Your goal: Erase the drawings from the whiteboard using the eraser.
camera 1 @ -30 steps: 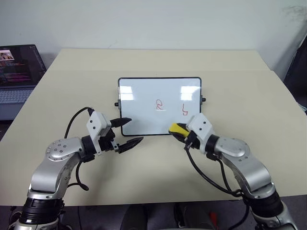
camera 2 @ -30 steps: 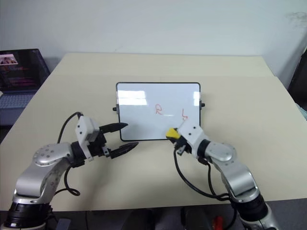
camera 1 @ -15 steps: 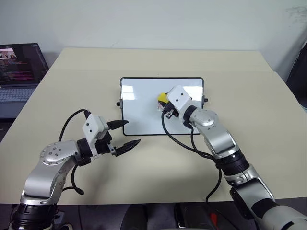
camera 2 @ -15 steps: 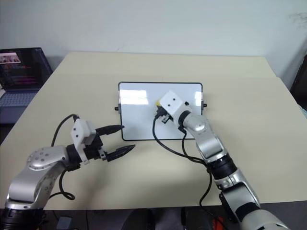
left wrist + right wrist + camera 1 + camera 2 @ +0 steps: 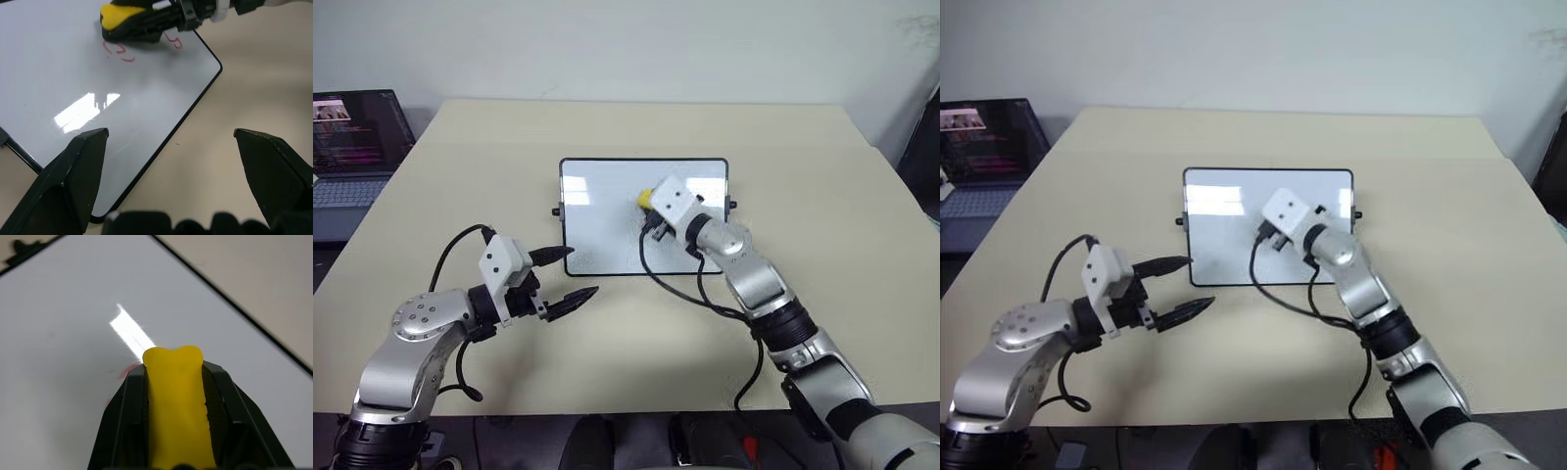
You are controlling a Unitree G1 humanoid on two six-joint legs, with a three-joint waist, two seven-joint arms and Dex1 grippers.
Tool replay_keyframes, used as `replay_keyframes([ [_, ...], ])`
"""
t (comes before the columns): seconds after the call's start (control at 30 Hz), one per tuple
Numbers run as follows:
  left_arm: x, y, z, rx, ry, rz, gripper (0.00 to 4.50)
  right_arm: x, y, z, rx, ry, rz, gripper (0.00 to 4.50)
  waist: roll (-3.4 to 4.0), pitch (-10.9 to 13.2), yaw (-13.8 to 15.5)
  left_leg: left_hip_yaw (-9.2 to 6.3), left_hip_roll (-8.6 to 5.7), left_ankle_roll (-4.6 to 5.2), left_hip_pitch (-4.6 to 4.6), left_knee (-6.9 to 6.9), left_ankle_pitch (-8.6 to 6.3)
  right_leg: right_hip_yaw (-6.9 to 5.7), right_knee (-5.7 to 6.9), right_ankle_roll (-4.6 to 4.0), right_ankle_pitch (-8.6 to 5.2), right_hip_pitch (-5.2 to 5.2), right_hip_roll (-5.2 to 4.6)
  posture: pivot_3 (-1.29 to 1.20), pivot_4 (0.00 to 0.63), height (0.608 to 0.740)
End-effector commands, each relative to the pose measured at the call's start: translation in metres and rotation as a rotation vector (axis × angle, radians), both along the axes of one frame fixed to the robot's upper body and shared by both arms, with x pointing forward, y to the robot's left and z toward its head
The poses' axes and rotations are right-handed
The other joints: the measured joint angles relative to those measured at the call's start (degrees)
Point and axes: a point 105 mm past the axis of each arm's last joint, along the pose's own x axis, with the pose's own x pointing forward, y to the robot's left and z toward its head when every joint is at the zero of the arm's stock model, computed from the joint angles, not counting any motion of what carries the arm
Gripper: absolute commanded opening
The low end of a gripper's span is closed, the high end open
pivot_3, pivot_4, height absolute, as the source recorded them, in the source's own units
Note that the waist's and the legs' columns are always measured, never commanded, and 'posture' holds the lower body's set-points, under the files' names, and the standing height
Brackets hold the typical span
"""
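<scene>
Your right gripper [image 5: 174, 382] is clamped on the small bright yellow eraser block [image 5: 177, 401], which sticks out past its black fingers [image 5: 122, 426]. The eraser sits over the glossy white rectangular whiteboard with a thin black frame [image 5: 597, 220], lying on the beige table [image 5: 460, 176]. Thin red marker drawings [image 5: 120, 53] show just beside and partly under the eraser. Your left gripper [image 5: 570, 272] hangs with its fingers spread wide, empty, just off the board's near corner. Well off to its left stands a dark laptop [image 5: 352, 147].
</scene>
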Motion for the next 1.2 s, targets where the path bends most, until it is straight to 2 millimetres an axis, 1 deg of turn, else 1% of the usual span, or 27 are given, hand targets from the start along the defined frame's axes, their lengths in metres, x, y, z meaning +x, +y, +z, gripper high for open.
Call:
replay_keyframes([
  [0.03,0.000,-0.002,0.009,0.003,-0.032,-0.018,4.50,-0.003,0.003,0.003,0.001,-0.010,0.025,1.14,0.00,0.00,-0.01,0.00,0.00,0.00,-0.01,0.00,0.00,0.00,-0.02,0.00,0.00,0.00,0.00,0.00,0.150,0.740],
  [0.13,0.000,-0.002,0.009,0.003,-0.030,-0.024,4.50,-0.019,0.014,-0.023,-0.076,0.106,0.130,1.14,0.00,0.00,-0.01,0.02,0.01,0.01,-0.02,-0.02,0.00,0.02,-0.07,0.00,0.00,0.00,0.00,0.00,0.150,0.740],
  [0.17,0.000,-0.003,0.009,0.003,-0.030,-0.026,4.50,-0.023,0.016,-0.027,-0.097,0.123,0.155,1.14,-0.01,-0.01,-0.01,0.01,0.01,0.01,-0.02,-0.03,0.00,0.01,-0.07,0.00,0.00,0.00,0.00,0.00,0.150,0.740],
  [0.27,0.000,-0.002,0.009,0.003,-0.030,-0.027,4.50,-0.022,0.017,-0.023,-0.085,0.096,0.143,1.14,0.00,-0.01,-0.13,0.02,0.02,0.01,0.02,-0.02,0.00,0.02,-0.01,0.00,0.00,0.00,0.00,0.00,0.150,0.740],
  [0.4,0.000,-0.003,0.009,0.005,-0.026,-0.034,4.50,-0.005,0.008,0.006,-0.033,-0.051,0.021,1.14,0.00,0.00,-0.11,0.02,0.01,0.00,0.08,0.03,0.00,0.02,0.15,0.00,0.00,0.00,0.00,0.00,0.150,0.740],
  [0.47,0.000,-0.002,0.008,0.009,-0.024,-0.033,4.50,-0.002,0.007,0.011,-0.023,-0.076,0.009,1.14,0.00,0.00,-0.10,0.01,0.00,0.00,0.09,0.04,0.01,0.02,0.19,0.00,0.00,0.00,0.00,0.00,0.150,0.740],
  [0.53,0.000,-0.001,0.008,0.012,-0.022,-0.033,4.50,-0.004,0.010,0.008,-0.026,-0.057,0.033,1.14,0.00,0.00,-0.08,0.02,-0.01,0.00,0.08,0.04,0.01,0.03,0.18,0.00,0.00,0.00,0.00,0.00,0.150,0.740],
  [0.7,0.000,-0.001,0.007,0.015,-0.021,-0.037,4.50,-0.017,0.020,-0.017,-0.064,0.093,0.139,1.14,0.00,0.00,-0.11,0.05,0.01,0.00,0.06,0.01,0.00,0.04,0.08,0.00,0.00,0.00,0.00,0.00,0.150,0.740],
  [0.73,0.000,-0.002,0.007,0.015,-0.021,-0.039,4.50,-0.023,0.023,-0.024,-0.075,0.136,0.178,1.14,0.00,0.00,-0.10,0.05,0.02,0.01,0.06,0.01,0.00,0.04,0.08,0.00,0.00,0.00,0.00,0.00,0.150,0.740],
  [0.8,-0.001,-0.002,0.007,0.017,-0.019,-0.044,4.50,-0.024,0.025,-0.022,-0.040,0.138,0.177,1.14,-0.01,-0.01,-0.07,0.02,0.02,0.01,0.06,0.01,0.00,0.02,0.08,0.00,0.00,0.00,0.00,0.00,0.150,0.740],
  [0.93,0.000,-0.002,0.007,0.018,-0.019,-0.048,4.50,-0.008,0.016,0.002,0.021,0.025,0.071,1.14,0.00,0.00,-0.14,0.03,0.01,0.00,0.09,0.04,0.00,0.04,0.17,0.00,0.00,0.00,0.00,0.00,0.150,0.740],
  [1.0,0.000,-0.002,0.007,0.018,-0.019,-0.052,4.50,-0.005,0.016,0.007,0.040,0.005,0.055,1.14,0.00,0.00,-0.12,0.03,0.00,0.00,0.10,0.04,0.00,0.03,0.19,0.00,0.00,0.00,0.00,0.00,0.150,0.740],
  [1.1,0.000,-0.003,0.007,0.019,-0.018,-0.057,4.50,-0.007,0.021,0.001,0.029,0.035,0.085,1.14,0.00,0.00,-0.10,0.03,0.00,0.00,0.09,0.03,0.00,0.03,0.16,0.00,0.00,0.00,0.00,0.00,0.150,0.740],
  [1.2,0.000,-0.004,0.007,0.017,-0.017,-0.061,4.50,-0.018,0.029,-0.017,-0.021,0.119,0.160,1.14,0.00,0.00,-0.13,0.04,0.01,0.00,0.07,0.01,0.00,0.04,0.11,0.00,0.00,0.00,0.00,0.00,0.150,0.740],
])
